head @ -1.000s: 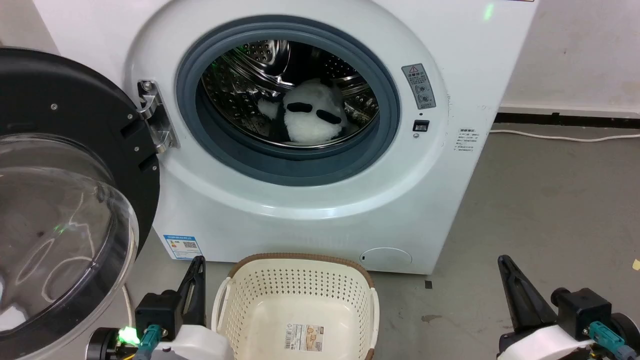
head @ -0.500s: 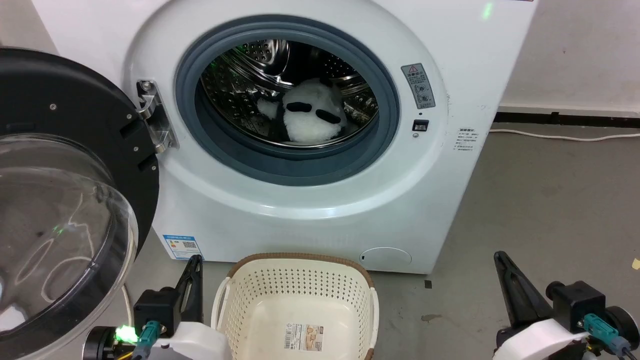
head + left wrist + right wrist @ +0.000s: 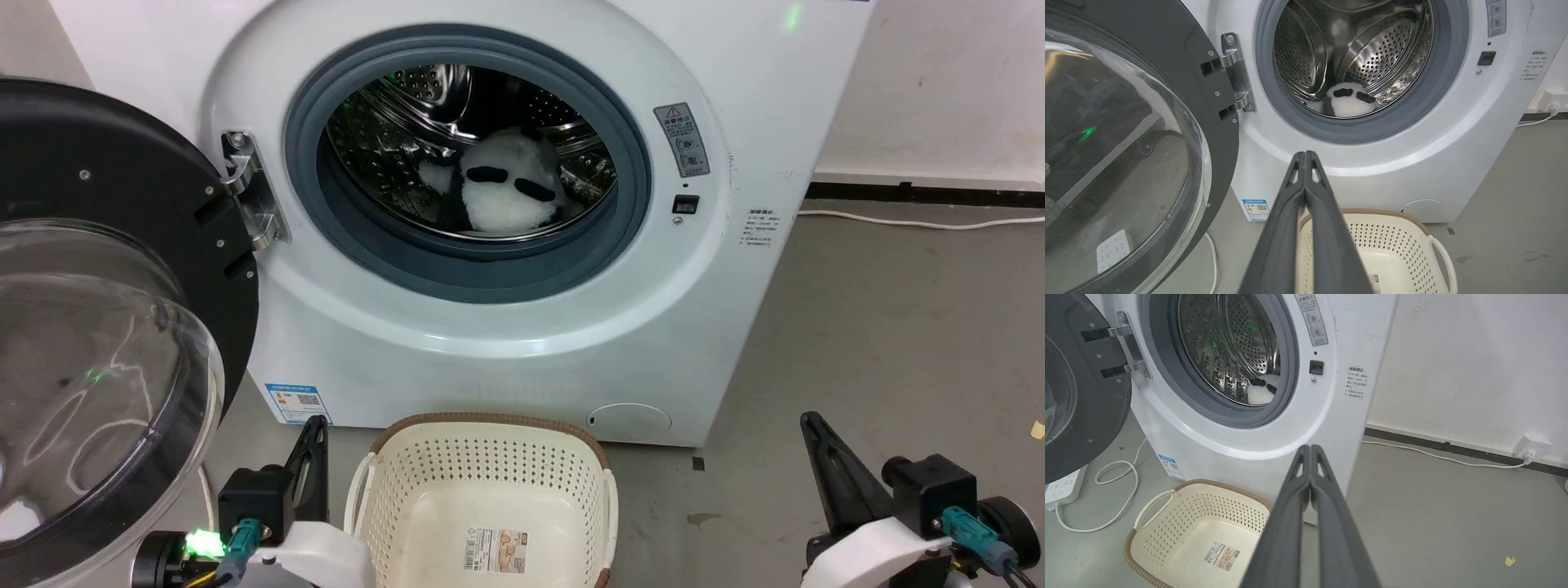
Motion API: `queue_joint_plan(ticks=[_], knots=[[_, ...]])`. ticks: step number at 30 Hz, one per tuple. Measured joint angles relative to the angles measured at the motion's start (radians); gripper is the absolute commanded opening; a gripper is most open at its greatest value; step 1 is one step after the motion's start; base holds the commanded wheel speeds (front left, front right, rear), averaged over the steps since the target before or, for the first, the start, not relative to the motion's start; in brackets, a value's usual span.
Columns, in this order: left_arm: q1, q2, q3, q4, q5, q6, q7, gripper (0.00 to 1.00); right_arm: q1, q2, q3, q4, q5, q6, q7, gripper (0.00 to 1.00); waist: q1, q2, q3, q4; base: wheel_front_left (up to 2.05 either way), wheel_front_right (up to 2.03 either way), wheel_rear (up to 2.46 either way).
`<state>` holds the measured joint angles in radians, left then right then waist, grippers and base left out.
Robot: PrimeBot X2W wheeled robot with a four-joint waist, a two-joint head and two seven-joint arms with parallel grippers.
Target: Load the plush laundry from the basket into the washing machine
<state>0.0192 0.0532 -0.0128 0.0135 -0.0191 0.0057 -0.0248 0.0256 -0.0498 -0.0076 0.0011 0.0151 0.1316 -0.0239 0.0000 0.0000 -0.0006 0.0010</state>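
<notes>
The white plush panda (image 3: 506, 196) lies inside the steel drum of the white washing machine (image 3: 522, 359), behind the grey door ring; the left wrist view shows the panda (image 3: 1349, 102) low in the drum. The cream basket (image 3: 486, 457) stands on the floor before the washer with only its paper label (image 3: 495, 549) in it. My left gripper (image 3: 314, 429) is shut and holds nothing, just left of the basket. At the lower right, my right gripper (image 3: 808, 425) is shut and holds nothing. Both pairs of fingers press together in the wrist views: left gripper (image 3: 1304, 155), right gripper (image 3: 1309, 448).
The washer's black-framed clear door (image 3: 106, 327) stands swung open at the left, close to my left arm. A white cable (image 3: 922, 222) runs along the wall's foot on the right. A power strip (image 3: 1057, 489) and looped cord (image 3: 1118, 486) lie on the floor left of the basket.
Both grippers have stayed at about the same height. The panda, basket and door have not moved.
</notes>
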Motion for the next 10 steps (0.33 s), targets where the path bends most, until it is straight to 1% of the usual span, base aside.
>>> queue_joint_plan(ticks=[10], knots=[[-0.003, -0.002, 0.008, -0.007, 0.011, -0.001, 0.023, 0.0, -0.014, 0.0, 0.006, 0.0, -0.007, 0.0, 0.021, 0.0, 0.0, 0.0, 0.001, -0.001, 0.0, 0.0, 0.0]])
